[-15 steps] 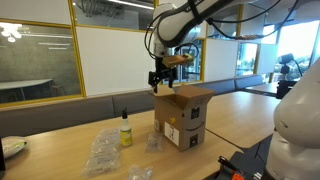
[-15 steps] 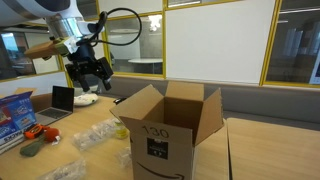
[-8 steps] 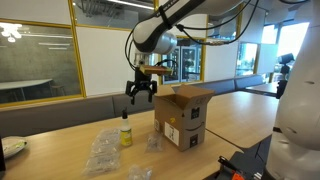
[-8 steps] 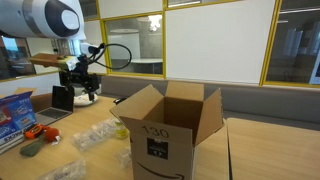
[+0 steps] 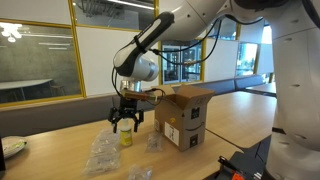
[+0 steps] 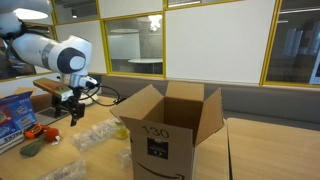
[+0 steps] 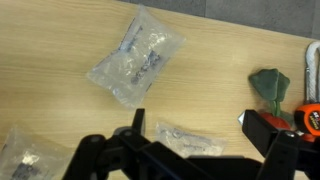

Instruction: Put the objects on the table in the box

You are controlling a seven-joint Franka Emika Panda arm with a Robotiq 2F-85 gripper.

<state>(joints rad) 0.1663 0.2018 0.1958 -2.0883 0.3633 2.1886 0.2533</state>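
Now the gripper (image 5: 125,121) hangs low over the table (image 5: 245,112), its jaws spread wide and holding nothing. In an exterior view the yellow bottle (image 5: 126,138) stands upright behind it. The box (image 5: 184,118) sits nearby with its flaps up, apart from the gripper. Clear bags (image 5: 102,152) lie on the wood beside the bottle, and a small bag (image 5: 152,143) lies between bottle and box. In the wrist view a large bag (image 7: 136,60) lies flat ahead of the dark fingers (image 7: 138,135), and a green thing (image 7: 268,84) sits near the edge.
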